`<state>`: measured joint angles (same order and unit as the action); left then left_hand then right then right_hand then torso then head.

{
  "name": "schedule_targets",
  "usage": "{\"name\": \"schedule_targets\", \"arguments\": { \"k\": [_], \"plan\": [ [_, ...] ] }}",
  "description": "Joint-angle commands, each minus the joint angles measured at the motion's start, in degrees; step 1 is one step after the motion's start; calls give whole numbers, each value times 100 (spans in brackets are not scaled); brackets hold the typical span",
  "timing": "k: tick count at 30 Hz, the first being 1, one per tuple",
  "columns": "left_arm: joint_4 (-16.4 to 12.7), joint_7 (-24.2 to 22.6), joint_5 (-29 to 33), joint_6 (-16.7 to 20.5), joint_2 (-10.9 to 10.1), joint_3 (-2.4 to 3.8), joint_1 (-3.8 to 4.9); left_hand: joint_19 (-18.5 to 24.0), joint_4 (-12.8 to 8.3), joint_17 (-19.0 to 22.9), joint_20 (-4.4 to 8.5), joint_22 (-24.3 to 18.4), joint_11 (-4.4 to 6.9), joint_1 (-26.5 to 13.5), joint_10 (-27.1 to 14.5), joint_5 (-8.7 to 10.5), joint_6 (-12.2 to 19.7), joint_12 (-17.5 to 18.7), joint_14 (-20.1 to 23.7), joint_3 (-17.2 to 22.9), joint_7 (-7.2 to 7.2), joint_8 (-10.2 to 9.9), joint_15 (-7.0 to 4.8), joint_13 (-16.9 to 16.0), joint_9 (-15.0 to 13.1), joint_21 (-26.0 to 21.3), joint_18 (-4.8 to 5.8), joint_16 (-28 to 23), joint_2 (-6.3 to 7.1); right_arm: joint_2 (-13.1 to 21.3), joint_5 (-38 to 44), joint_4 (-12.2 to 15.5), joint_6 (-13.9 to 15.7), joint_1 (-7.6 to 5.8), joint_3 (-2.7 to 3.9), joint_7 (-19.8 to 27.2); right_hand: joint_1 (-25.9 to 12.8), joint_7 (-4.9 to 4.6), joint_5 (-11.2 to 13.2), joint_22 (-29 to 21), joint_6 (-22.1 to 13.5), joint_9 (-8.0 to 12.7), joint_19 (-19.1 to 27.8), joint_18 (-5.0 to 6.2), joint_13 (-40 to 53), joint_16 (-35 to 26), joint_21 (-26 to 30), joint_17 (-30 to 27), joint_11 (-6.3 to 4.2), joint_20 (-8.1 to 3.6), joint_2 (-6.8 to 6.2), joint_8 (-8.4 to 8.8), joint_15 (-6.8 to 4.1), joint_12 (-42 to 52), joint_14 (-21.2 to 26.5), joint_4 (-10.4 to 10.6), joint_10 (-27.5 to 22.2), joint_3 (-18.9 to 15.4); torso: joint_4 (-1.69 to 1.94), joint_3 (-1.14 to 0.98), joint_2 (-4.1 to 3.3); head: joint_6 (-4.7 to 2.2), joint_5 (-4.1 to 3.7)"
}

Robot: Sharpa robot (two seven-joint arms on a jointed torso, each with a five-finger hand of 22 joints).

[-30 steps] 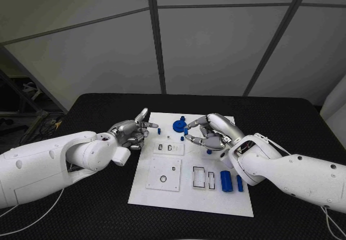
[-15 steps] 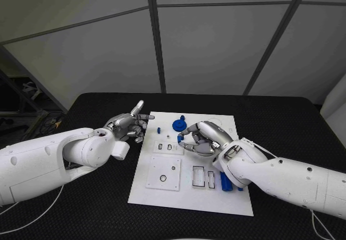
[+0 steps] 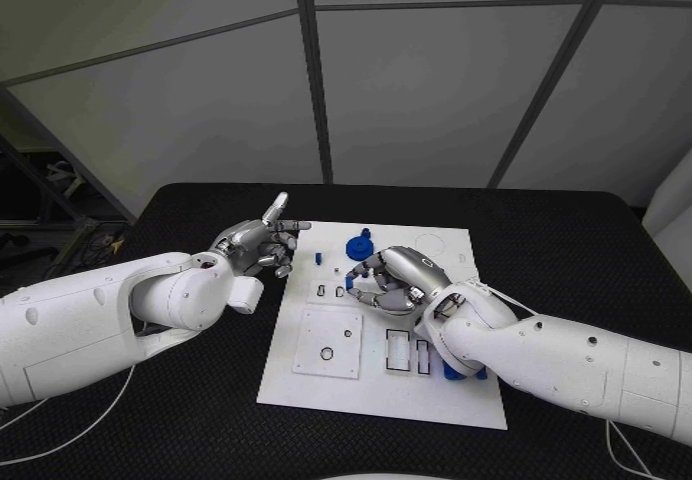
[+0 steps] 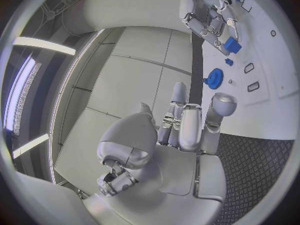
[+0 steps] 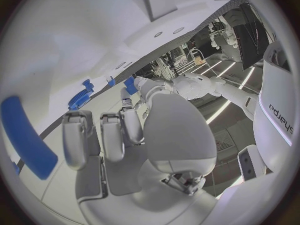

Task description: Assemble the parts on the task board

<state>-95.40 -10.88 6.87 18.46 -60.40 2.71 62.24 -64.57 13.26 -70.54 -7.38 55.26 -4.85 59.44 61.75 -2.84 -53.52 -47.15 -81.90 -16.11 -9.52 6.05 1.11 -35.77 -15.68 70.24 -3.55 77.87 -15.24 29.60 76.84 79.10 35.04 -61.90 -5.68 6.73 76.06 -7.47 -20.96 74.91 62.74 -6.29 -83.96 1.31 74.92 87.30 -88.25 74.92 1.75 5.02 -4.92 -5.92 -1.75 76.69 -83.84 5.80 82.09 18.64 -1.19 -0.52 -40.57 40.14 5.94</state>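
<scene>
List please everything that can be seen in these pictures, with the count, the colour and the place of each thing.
task board: one, white, middle of the table, with slots and holes in it.
gear: one, blue, at the far end of the board.
small part: one, blue, standing near the board's far left edge.
long parts: blue, near the board's right edge, mostly hidden by the right arm; count unclear.
block: one, blue, pinched in the right hand's fingers.
table: one, black, under the board.
left hand: silver, beside the board's left edge, holding nothing.
right hand: silver, over the board's middle, pinching the block.
</scene>
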Motion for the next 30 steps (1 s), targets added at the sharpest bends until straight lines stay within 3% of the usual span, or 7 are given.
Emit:
{"name": "schedule_targets", "arguments": {
  "k": [1, 15, 30],
  "plan": [
    [-6, -160, 50, 7, 14, 6, 13, 34, -30, 1, 9, 1, -8, 57, -39, -7, 37, 34, 47, -1, -3, 22, -7, 9, 8, -22, -397, -28, 4, -56, 198, -54, 13, 8, 3, -147, 68, 119, -15, 1286, 154, -71, -402, -67, 367, 28, -24, 1018, -17, -56, 4, -17, -38, 1, -509, -38, 22, -4, 5, 2, 0, 6, -2],
    [9, -143, 51, -37, 40, 6, 18, 20, -31, -23, 7, 16, -10, 57, -54, -7, 41, 41, 36, -2, -5, 26, -5, 16, 10, -15, -394, -13, 1, -136, 442, -156, -125, 28, 4, -470, 62, 116, -15, 1271, 150, -71, -388, -62, 363, 24, -13, 1009, -15, -57, -2, -14, -38, -4, -507, -38, 19, -10, -10, -4, -3, 23, 17],
    [26, -129, 51, -72, 55, 6, 18, -8, -46, -51, 5, 45, -13, 70, -74, -7, 49, 52, 21, -4, -8, 31, -3, 30, 14, -1, -386, 8, 6, -137, 630, -124, -287, 28, 4, -754, 58, 115, -1, 1262, 150, -73, -381, -60, 362, 20, -7, 1002, -14, -57, -9, -13, -38, -7, -505, -42, 16, -16, -1, -1, -1, 24, -1]
  ]
}}
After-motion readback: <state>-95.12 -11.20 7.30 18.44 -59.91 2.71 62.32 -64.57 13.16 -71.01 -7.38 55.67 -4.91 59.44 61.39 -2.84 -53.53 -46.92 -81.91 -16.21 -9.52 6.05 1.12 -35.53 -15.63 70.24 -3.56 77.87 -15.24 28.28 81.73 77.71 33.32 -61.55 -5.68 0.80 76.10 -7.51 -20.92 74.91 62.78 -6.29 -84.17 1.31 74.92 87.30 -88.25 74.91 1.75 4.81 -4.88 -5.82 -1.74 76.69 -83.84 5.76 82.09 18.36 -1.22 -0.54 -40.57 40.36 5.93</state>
